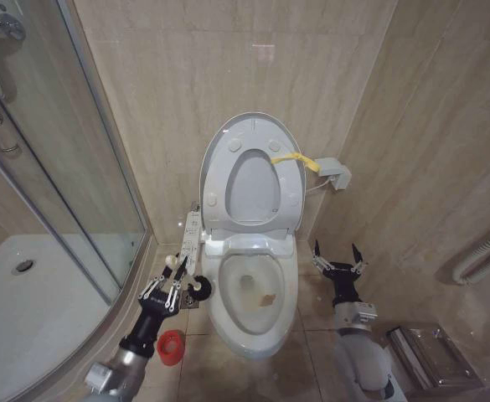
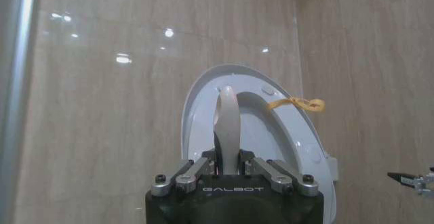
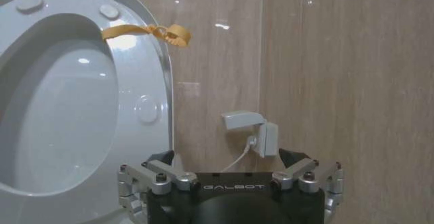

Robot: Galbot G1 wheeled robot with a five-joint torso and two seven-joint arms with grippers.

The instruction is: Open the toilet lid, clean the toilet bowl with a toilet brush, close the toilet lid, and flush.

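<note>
Beige tiled walls are closing in a small bathroom, with a glass shower enclosure [image 1: 52, 193] standing at the far left of the head view.

Left side: the left gripper [image 1: 175, 275] is hovering just beside the toilet's left flank, near the long button panel [image 1: 191, 237]. It is gripping the toilet brush [image 1: 196, 287] by its thin white handle; the black bristle head is hanging just outside the bowl rim, not yet over the water. In the left wrist view the jaws are pinching narrow on the white stick. A red holder cup [image 1: 170, 347] is sitting empty on the floor below that arm.

Centre: the toilet lid [image 1: 253, 126] is standing upright against the wall, seat ring raised with it, the yellow loop tag [image 1: 299, 159] dangling at its upper right. The toilet bowl [image 1: 253, 293] is lying open, with brownish staining showing inside.

Right side: the right gripper [image 1: 338, 258] is waiting beside the bowl's right flank, fingers spread wide, holding nothing. A white wall box [image 1: 334, 173] is sitting behind it.

Progress, as I am judging it: lid-opening is done and the brush is in hand; the scrubbing looks still ahead given the stain, and closing the lid and flushing are both remaining.
</note>
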